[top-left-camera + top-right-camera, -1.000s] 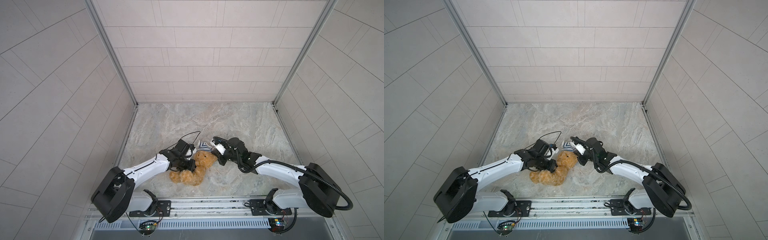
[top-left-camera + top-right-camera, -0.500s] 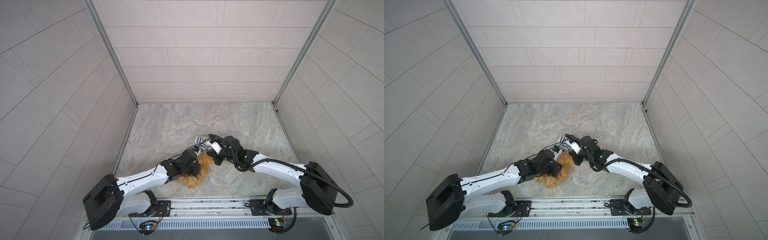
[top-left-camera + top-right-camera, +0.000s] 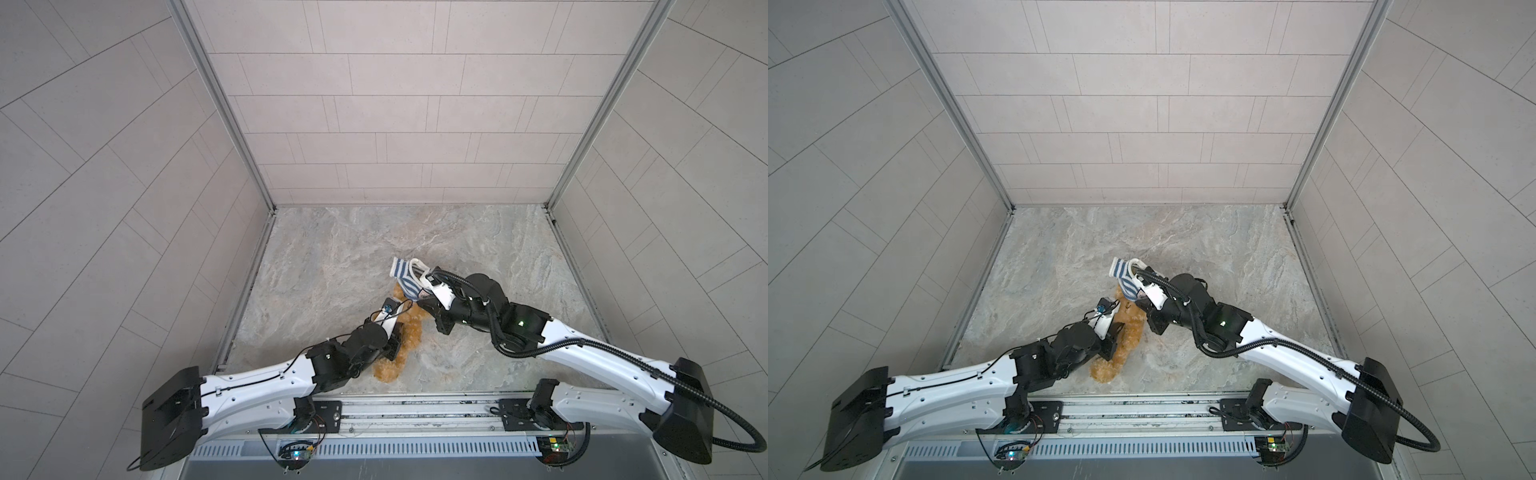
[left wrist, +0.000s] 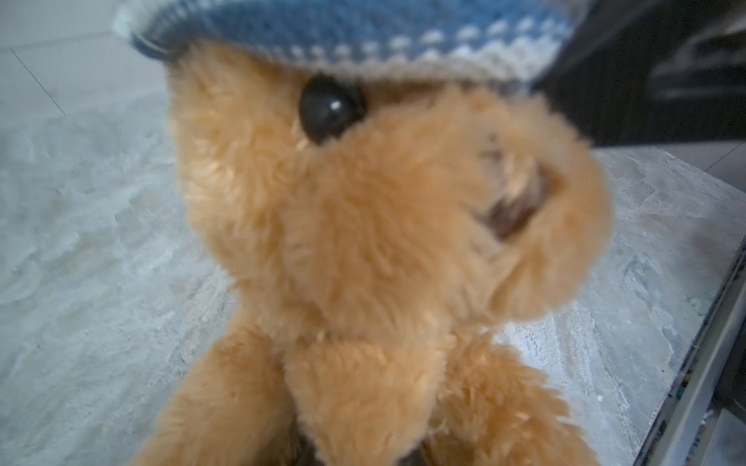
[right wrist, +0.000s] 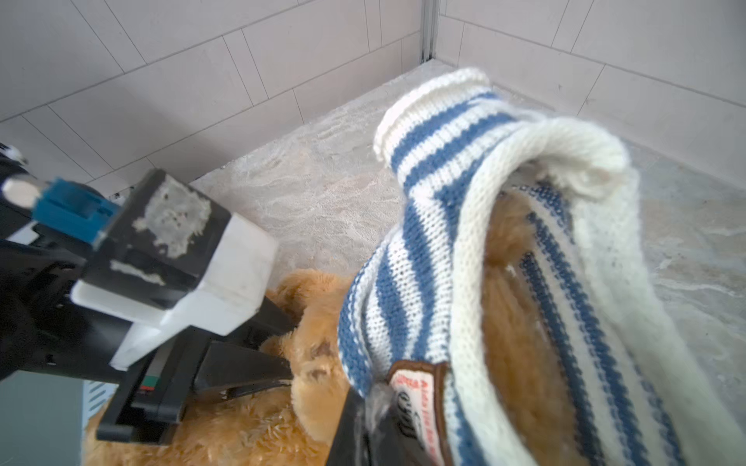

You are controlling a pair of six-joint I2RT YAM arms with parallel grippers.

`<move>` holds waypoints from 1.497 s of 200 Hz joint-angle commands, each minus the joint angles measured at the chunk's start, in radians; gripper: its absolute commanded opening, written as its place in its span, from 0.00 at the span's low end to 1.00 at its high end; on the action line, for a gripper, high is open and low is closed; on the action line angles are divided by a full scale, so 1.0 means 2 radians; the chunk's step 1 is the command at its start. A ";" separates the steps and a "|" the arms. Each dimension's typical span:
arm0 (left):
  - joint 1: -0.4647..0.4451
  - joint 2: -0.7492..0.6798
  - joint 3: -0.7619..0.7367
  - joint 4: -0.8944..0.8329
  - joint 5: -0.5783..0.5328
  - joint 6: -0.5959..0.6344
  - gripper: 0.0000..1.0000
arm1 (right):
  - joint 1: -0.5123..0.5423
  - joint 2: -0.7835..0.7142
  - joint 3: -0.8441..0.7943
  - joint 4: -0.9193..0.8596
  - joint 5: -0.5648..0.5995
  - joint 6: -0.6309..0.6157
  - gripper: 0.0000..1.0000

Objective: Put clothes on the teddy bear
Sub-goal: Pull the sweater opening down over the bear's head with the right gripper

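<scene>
The golden-brown teddy bear lies on the marble floor, feet toward the front rail, head toward the back. My left gripper is shut on the bear's upper body; in the right wrist view its black fingers press into the fur just below the head. My right gripper is shut on the blue-and-white striped shirt at its badge. The shirt is held open over the bear's head, with fur showing inside the opening. In the left wrist view the shirt's hem sits just above the bear's eye.
The marble floor is walled by grey tile panels on three sides. A metal rail with both arm bases runs along the front edge, close to the bear's feet. Both wrists crowd together at the bear's head.
My left arm swung from the bear's left side round to the front and turned the bear lengthwise. My right gripper carried the shirt up and back, over the bear's head.
</scene>
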 commanded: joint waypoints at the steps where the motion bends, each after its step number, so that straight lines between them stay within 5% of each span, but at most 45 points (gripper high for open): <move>1: -0.021 -0.030 -0.004 0.069 -0.058 0.053 0.00 | 0.025 -0.026 0.029 -0.065 0.046 -0.006 0.00; 78: -0.032 -0.132 -0.042 0.087 -0.063 0.108 0.00 | 0.114 -0.042 0.089 -0.119 0.138 -0.013 0.09; 211: -0.032 -0.168 -0.052 0.090 -0.076 0.150 0.00 | 0.226 -0.043 0.152 -0.151 0.210 -0.023 0.26; 270: -0.032 -0.147 -0.053 0.105 -0.088 0.171 0.00 | 0.219 -0.055 0.228 -0.248 0.277 0.028 0.26; 299: -0.032 -0.138 -0.049 0.105 -0.080 0.172 0.00 | 0.147 -0.049 0.279 -0.325 0.246 0.036 0.26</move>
